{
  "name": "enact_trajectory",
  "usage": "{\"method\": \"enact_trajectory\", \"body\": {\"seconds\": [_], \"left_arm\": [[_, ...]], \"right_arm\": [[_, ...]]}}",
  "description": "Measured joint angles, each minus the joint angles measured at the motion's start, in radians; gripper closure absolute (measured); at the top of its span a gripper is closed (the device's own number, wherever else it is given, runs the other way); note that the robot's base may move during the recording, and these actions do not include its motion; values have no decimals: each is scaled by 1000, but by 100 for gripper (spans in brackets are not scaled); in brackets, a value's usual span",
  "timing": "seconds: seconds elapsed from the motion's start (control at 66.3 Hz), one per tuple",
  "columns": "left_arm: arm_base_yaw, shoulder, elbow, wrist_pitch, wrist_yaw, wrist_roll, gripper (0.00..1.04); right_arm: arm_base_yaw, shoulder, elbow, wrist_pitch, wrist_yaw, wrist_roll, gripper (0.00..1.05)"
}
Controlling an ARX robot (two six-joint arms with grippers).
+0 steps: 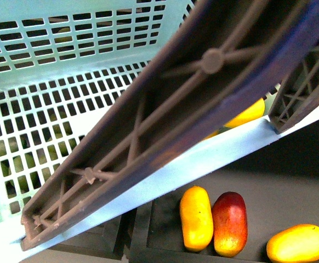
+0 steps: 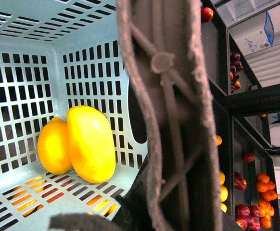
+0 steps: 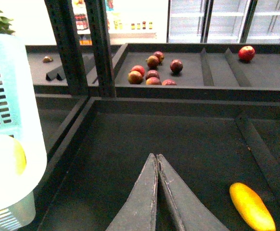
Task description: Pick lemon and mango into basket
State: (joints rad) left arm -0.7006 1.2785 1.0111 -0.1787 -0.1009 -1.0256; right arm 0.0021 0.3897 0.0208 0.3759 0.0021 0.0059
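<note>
The pale teal basket (image 1: 66, 66) fills the front view from very close, with its brown ribbed handle (image 1: 203, 98) crossing it. In the left wrist view the lemon (image 2: 54, 145) and the longer mango (image 2: 91, 143) lie side by side on the basket floor (image 2: 15, 202), against its slotted wall. My left gripper (image 2: 149, 211) is shut on the handle (image 2: 166, 120); its dark fingers are mostly hidden behind the handle. My right gripper (image 3: 156, 157) is shut on nothing and hovers over a dark shelf tray. The basket (image 3: 10, 120) hangs to its left.
On the dark shelf below the basket lie an orange-yellow fruit (image 1: 197, 217), a dark red one (image 1: 229, 223) and another yellow one (image 1: 297, 244). A long yellow fruit (image 3: 251, 207) lies near my right gripper. Red fruits (image 3: 152, 72) sit on the back shelf, behind black uprights (image 3: 101, 48).
</note>
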Motion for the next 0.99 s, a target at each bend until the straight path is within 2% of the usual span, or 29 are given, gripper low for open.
{"method": "enact_trajectory", "body": {"seconds": [0.708, 0.829, 0.995], "left_arm": [[0, 0, 0, 0, 0, 0, 100], [0, 0, 0, 0, 0, 0, 100], [0, 0, 0, 0, 4, -2, 100]], "right_arm": [[0, -215, -3, -201, -2, 0, 103], [0, -356, -3, -364, -2, 0, 103], [0, -382, -3, -374, -2, 0, 103]]}}
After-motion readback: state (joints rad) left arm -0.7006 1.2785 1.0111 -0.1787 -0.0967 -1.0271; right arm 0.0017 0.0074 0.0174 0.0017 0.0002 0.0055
